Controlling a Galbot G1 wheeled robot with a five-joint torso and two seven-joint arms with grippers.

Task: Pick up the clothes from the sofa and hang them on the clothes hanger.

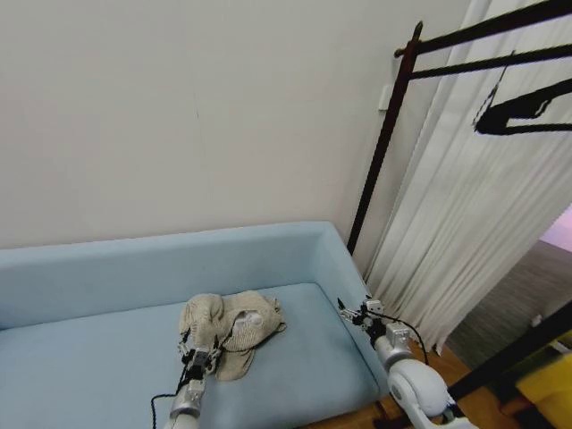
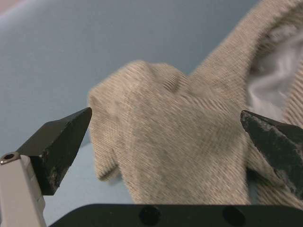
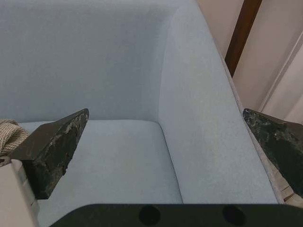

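Note:
A crumpled beige knitted garment [image 1: 231, 329] lies on the seat of the light blue sofa [image 1: 98, 357]. My left gripper [image 1: 201, 351] sits at its near edge, open, and in the left wrist view the knit [image 2: 184, 137] lies between the spread fingertips [image 2: 61, 142]. My right gripper [image 1: 357, 313] hovers open above the sofa's right armrest [image 3: 203, 113], with nothing between its fingers [image 3: 52, 146]. A dark clothes rack [image 1: 393, 98] stands at the upper right, with a black hanger [image 1: 523, 114] on its bar.
A plain wall runs behind the sofa. White curtains [image 1: 456, 232] hang to the right of the rack. Wooden flooring [image 1: 451, 366] and a dark frame piece [image 1: 514, 353] are at the lower right. The sofa seat left of the garment is bare.

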